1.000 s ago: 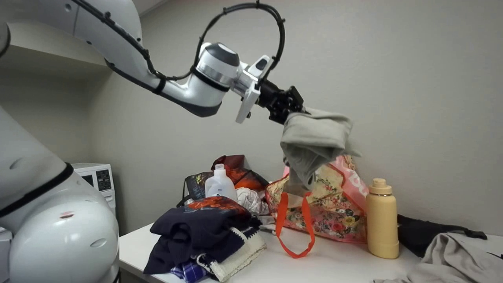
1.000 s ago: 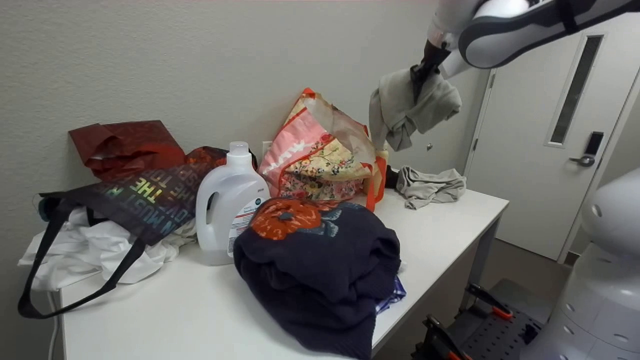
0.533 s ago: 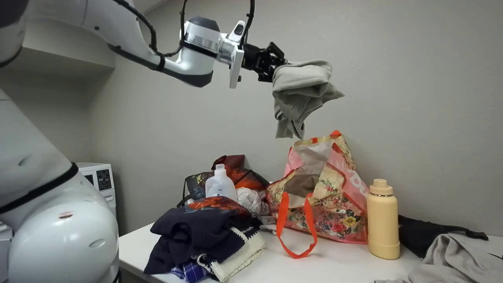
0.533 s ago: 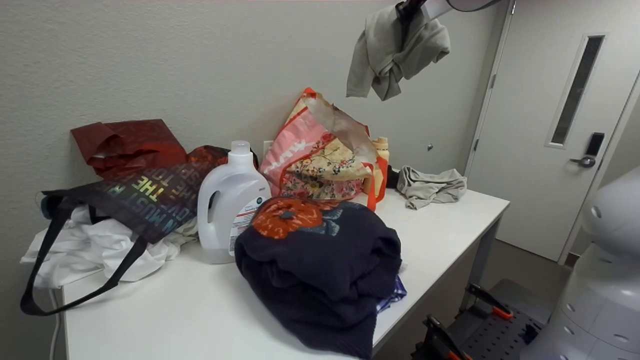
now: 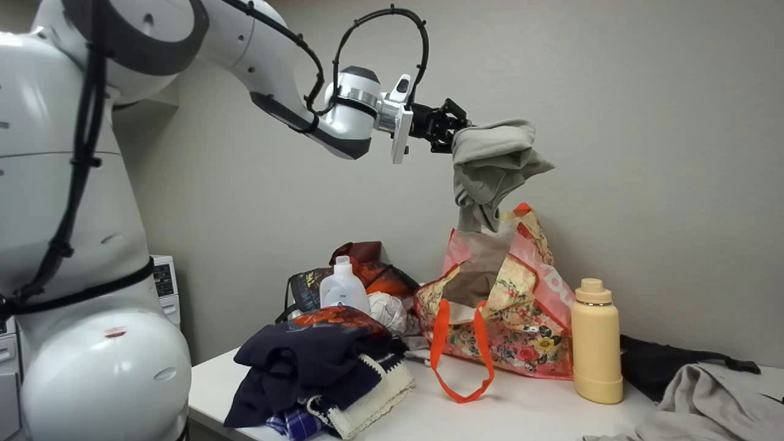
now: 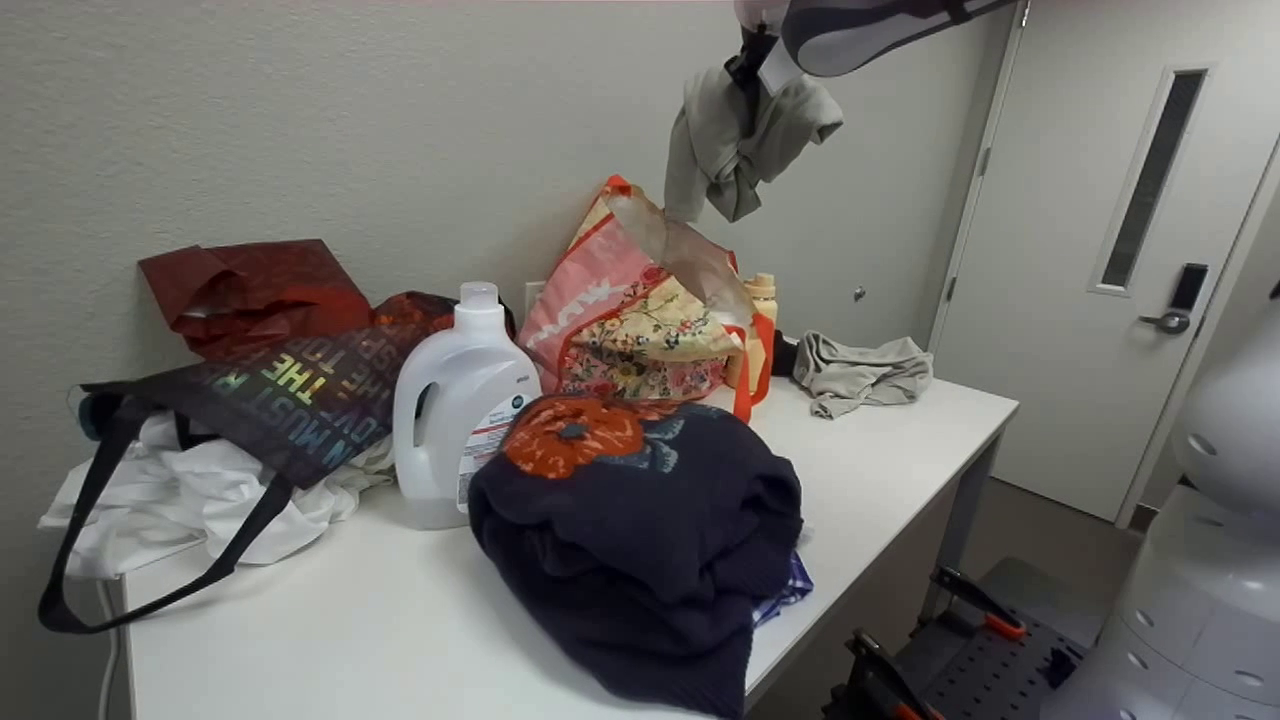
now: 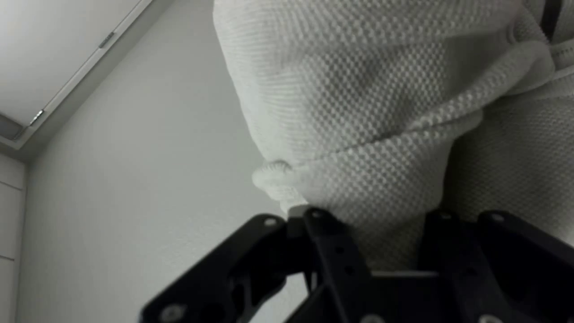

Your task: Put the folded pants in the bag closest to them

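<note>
Folded grey pants (image 5: 497,160), one pair: pinched firmly between the fingers (image 7: 338,258), in the air above the floral bag (image 5: 520,346). Floral bag, one, mouth open: on the table (image 5: 527,422). Yellow bottle (image 5: 597,349), upright: just beside the floral bag. White jug (image 6: 465,395), upright: near the floral bag. Navy garment (image 6: 630,540), heaped: near the floral bag. Grey garment (image 6: 862,372), crumpled: apart from the floral bag.

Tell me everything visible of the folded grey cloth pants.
The folded light-grey cloth pants look coarsely knitted in the wrist view. They form a loose, creased bundle with a drooping lower end. The black two-finger gripper pinches a fold, holding them in the air. In an exterior view their lower end overlaps the pink and cream floral bag; whether they touch it is unclear.
</note>
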Motion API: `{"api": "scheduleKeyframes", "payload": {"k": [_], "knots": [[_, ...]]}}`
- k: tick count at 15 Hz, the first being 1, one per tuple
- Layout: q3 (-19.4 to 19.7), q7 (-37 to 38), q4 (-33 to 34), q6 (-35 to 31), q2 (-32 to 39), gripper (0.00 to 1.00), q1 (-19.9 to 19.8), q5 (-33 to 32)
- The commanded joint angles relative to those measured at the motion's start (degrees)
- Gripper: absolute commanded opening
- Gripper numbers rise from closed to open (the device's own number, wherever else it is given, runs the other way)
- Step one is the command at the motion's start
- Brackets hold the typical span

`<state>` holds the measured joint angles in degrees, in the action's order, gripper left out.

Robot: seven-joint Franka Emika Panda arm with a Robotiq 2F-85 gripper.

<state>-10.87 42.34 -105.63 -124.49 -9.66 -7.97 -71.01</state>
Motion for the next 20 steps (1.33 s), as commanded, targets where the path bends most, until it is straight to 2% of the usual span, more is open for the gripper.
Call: {"api": "scheduleKeyframes", "payload": {"k": [1,11,20], "knots": [[2.61,0.60,6.09,2.15,6.84,0.09,4.11,-2.36],[7.16,0.54,13.69,3.38,20.11,0.08,9.24,-5.50],[7.80,-1.44,21.41,5.02,30.26,0.08,13.83,-7.51]]}}
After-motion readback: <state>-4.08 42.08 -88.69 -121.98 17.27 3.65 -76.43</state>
